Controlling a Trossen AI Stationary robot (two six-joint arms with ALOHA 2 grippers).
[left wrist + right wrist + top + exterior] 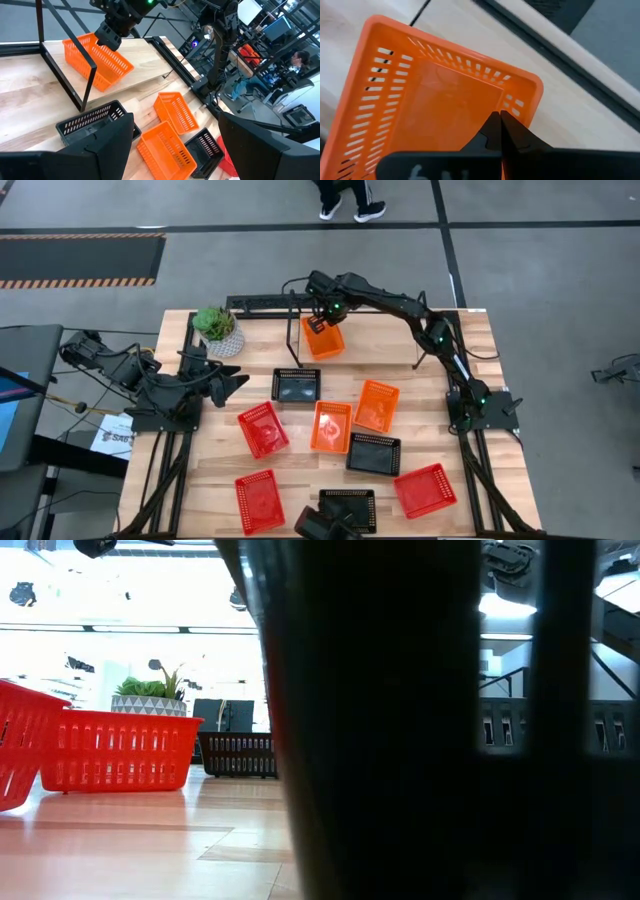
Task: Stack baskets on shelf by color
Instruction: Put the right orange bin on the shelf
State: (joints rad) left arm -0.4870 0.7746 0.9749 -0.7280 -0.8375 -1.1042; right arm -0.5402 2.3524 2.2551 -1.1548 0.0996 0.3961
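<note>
Baskets: one orange basket tilted on shelf at tabletop's far edge, right tool shut inside it; eight unplaced, left tool wide, idle.

glossy plastic mesh basket, wood shelf

Grey floor surrounds the light-wood counter. A hazard-striped mat lies at 10 o'clock; a person's shoes stand at 12 o'clock.
</note>
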